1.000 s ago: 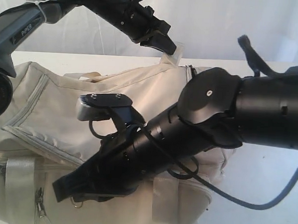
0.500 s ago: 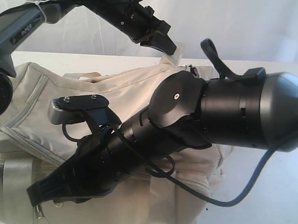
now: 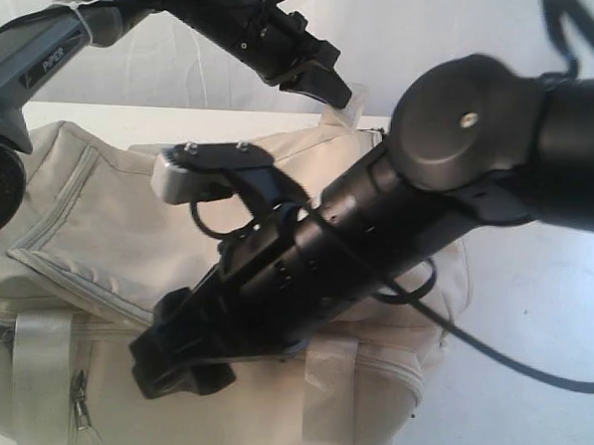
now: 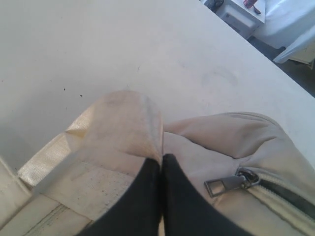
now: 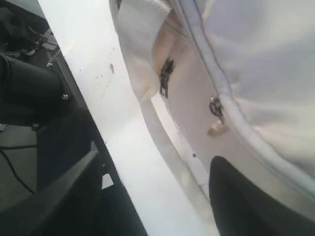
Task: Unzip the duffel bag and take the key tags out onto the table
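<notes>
The cream duffel bag (image 3: pixel 98 222) lies on the white table (image 3: pixel 527 394). My left gripper (image 3: pixel 336 90) is at the bag's far end, shut on a pale webbing tab (image 4: pixel 123 123); the fingertips (image 4: pixel 150 169) pinch its edge. The grey zipper pull (image 4: pixel 224 186) lies just beside them at the end of the zipper. My right gripper (image 3: pixel 175 366) hangs low over the bag's front side, near a side pocket zipper (image 3: pixel 77 395). In the right wrist view it (image 5: pixel 152 196) is open, with nothing in it, above the table strip (image 5: pixel 128 162) beside the bag (image 5: pixel 256 73). The key tags are hidden.
The right arm (image 3: pixel 459 181) crosses over much of the bag. Two small zipper pulls (image 5: pixel 166 76) hang on the bag's side wall. Dark robot hardware and cables (image 5: pixel 29 88) sit beyond the table edge. White furniture (image 4: pixel 241 12) stands past the far table edge.
The right arm's elbow has risen and swung right, and its gripper, which had dipped toward the lower left, has come back right over the bag's front. The left gripper has not moved.
</notes>
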Available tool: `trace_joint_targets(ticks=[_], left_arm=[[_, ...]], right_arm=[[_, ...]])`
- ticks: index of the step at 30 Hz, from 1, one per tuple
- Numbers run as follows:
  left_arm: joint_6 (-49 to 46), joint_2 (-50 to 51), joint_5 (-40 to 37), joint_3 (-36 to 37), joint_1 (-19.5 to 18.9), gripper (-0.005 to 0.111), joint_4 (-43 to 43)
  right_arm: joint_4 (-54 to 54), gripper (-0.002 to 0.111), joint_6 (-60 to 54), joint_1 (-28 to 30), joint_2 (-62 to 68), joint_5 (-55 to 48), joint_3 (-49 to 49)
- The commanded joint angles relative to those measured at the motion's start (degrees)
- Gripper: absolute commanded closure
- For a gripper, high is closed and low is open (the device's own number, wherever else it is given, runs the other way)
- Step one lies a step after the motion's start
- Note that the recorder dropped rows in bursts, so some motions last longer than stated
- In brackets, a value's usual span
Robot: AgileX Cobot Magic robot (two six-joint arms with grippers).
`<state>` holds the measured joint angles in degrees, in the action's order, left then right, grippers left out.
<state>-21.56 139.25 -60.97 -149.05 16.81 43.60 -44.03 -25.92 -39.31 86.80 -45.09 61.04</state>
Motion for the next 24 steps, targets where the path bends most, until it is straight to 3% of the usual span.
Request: trace_joint_targets(ticks=[1, 3, 6, 9, 12, 16, 20, 24], left_arm=[[-0.14, -1.49, 0.06, -0.64, -0.11, 0.107, 2.2], [-0.14, -1.64, 0.17, -0.64, -0.11, 0.106, 2.09], [-0.27, -2.1, 0.17, -0.64, -0.48, 0.094, 0.85], [-0.27, -2.65, -1.04, -0.64, -1.49, 0.075, -1.79], [-0.12, -4.16, -5.61, -0.64, -4.67, 0.045, -1.78], [1.34, -9.87, -8.99, 0.62, -8.69, 0.043, -1.64], [1.21, -18.28, -8.99, 10.98, -11.98, 0.043, -6.61], [-3.53, -32.16, -8.99, 32.21, -14.33, 0.043, -11.54]], right_arm=[[11.17, 0.049, 8.75, 1.87, -7.88, -4.96, 0.37], [16.03, 0.049, 12.96, 2.01, -10.99, -4.96, 0.37], [24.16, 0.049, 18.05, 2.01, -14.98, -4.12, 0.37], [31.47, 0.049, 25.18, 2.01, -17.97, -2.87, 0.37], [36.01, 0.049, 29.46, 2.01, -21.19, -2.78, 0.37], [36.07, 0.049, 31.19, 2.01, -22.32, -4.2, 0.37], [35.8, 0.049, 32.21, 2.01, -22.32, -6.04, 0.37], [36.02, 0.049, 30.84, 2.01, -22.32, -6.82, 0.37]])
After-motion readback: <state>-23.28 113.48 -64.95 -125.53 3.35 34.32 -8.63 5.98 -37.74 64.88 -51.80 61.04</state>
